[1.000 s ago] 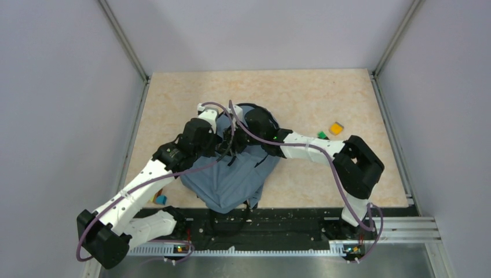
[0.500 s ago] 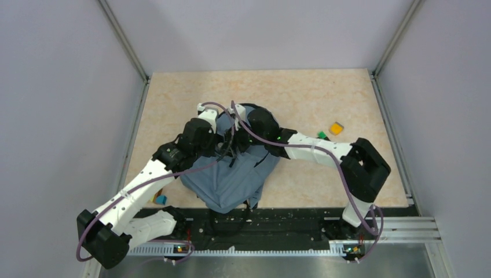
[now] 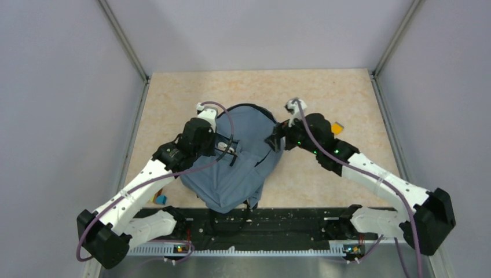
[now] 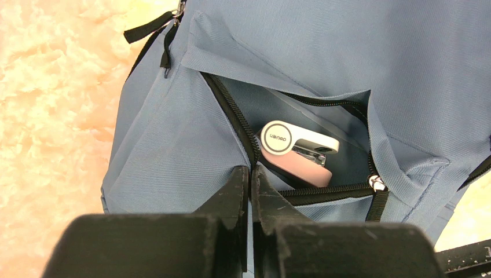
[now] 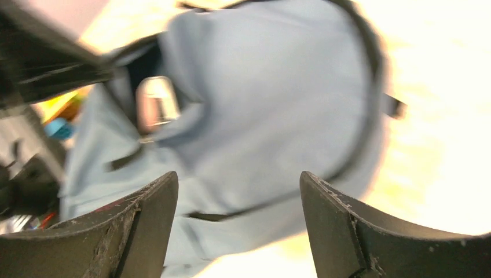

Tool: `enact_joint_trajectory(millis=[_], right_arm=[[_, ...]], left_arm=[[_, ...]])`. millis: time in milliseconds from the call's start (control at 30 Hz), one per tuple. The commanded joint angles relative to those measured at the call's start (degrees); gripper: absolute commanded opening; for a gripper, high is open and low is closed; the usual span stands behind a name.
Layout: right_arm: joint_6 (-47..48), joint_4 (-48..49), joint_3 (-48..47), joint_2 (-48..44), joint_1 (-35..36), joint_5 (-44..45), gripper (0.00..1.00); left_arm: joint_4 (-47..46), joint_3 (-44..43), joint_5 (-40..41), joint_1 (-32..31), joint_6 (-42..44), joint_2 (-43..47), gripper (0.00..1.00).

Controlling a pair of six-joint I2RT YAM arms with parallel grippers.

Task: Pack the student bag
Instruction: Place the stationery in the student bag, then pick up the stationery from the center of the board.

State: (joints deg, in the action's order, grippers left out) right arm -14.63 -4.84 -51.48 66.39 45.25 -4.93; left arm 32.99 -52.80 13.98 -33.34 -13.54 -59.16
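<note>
Near the front edge of the pale stone-look desk (image 3: 324,92), by the left arm, lie small blue and orange blocks (image 3: 159,198). Just past them, in the middle of the desk, the soft grey-blue cloth backpack (image 3: 243,168) with black zips lies flat. Its near end almost reaches the black rail at the front.

The left hand (image 4: 250,180) is on the backpack. Its two fingers are pressed tight together and pinch the zip edge of the front pocket. The pocket gapes open. Inside it rests a white and pink stapler (image 4: 298,152).

The right hand (image 5: 237,182) is just beside the backpack's right side. Its fingers are spread wide and hold nothing. Its own picture is blurry.

Further back, behind the right arm, a small orange block (image 3: 337,127) peeks out on the desk.
</note>
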Motion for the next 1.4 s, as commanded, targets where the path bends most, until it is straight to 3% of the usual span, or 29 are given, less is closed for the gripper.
enact_joint_trajectory(millis=[0,200,367,833,1100,1367], right_arm=[[-2.3,-7.7,6.0,-4.2,-12.4,4.8,0.75],[-5.8,-10.3,11.2,-1.7,-30.5,4.8,0.71],[-7.5,-7.8,14.7,1.0,-38.3,7.2,0.71],[-7.2,-4.1,14.3,9.2,-41.0,12.3,0.73],[-5.6,-3.0,13.8,13.8,-41.0,8.4,0.73],[-4.4,-2.7,14.3,12.9,-40.3,2.3,0.66]], left_arm=[[-4.3,-0.1,2.8,0.7,0.9,0.1,0.0],[-4.1,0.0,2.8,0.7,0.9,0.6,0.0],[-4.2,0.0,2.7,0.7,0.8,0.6,0.0],[-4.1,0.0,2.2,0.8,0.8,-0.1,0.0],[-3.9,-0.2,3.0,0.8,0.7,-0.5,0.0],[-3.8,-0.3,3.2,0.8,0.6,-0.8,0.0]])
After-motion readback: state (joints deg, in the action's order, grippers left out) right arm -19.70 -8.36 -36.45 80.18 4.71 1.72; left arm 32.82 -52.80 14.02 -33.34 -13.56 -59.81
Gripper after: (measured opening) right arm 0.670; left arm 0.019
